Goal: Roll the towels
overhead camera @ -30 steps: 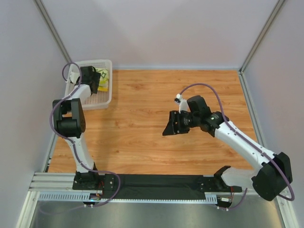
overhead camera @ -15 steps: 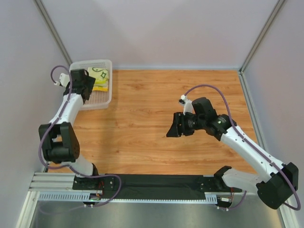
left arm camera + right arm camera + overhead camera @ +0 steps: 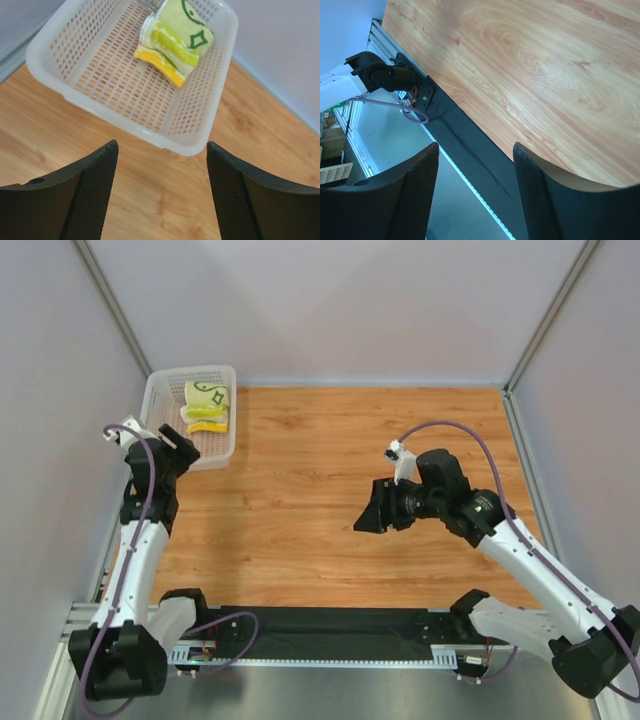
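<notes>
Two towels lie bundled together in the far corner of the white mesh basket [image 3: 168, 405] [image 3: 125, 127]. One is cream with dark green lines [image 3: 194, 26] [image 3: 210, 395]. The other has yellow-green blotches and an orange edge [image 3: 162, 50] [image 3: 205, 423]. My left gripper [image 3: 178, 448] [image 3: 161, 147] hovers just in front of the basket's near wall, open, with only wood and the basket rim between its fingers. My right gripper [image 3: 368, 515] [image 3: 476, 146] hangs over the table right of centre, open and empty, pointing left across the table.
The basket stands in the table's far left corner against the grey wall. A black strip and rail [image 3: 330, 625] [image 3: 465, 145] with the arm bases run along the near edge. Grey walls enclose the left, back and right.
My left arm has drawn back out of the basket toward the near side, leaving both towels uncovered. My right gripper has drifted slightly up and to the right.
</notes>
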{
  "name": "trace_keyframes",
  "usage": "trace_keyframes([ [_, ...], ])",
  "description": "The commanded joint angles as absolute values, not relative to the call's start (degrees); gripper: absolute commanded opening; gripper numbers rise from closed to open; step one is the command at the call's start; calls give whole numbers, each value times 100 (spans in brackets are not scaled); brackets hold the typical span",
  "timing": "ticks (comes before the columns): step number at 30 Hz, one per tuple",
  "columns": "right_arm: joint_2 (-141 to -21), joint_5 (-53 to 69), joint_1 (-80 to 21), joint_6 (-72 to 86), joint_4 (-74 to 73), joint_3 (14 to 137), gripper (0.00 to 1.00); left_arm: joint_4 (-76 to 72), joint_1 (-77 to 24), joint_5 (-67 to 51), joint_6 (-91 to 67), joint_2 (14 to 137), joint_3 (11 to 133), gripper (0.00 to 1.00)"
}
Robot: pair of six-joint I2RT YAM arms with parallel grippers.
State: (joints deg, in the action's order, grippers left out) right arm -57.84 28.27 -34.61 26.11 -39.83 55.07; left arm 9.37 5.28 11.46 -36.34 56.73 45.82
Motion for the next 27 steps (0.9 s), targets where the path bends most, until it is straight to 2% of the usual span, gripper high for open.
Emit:
trace_keyframes([
  [1,-5494,2953,-3542,2681,-4034,5423,63,177,554,669,-2262,5029,3781,77],
  [5,-5335,2909,-3542,2576,-4209,5397,64,-1103,554,458,-1523,3967,2551,76],
  [10,-5160,2883,-3560,2549,-4201,5379,66,-2196,562,194,-1073,3463,1276,76],
  [15,-4896,2752,-3586,2514,-4140,5528,70,-2944,563,35,-1168,3971,975,75],
  [18,-4536,2497,-3673,2417,-4061,5651,79,-3216,563,122,-1274,4481,923,74],
  [21,-4229,2365,-3726,2277,-3999,5739,93,-3995,554,333,-1292,4929,669,70],
  [27,-3702,2347,-3735,2171,-3850,5792,97,-4342,563,177,-1082,5344,615,66],
])
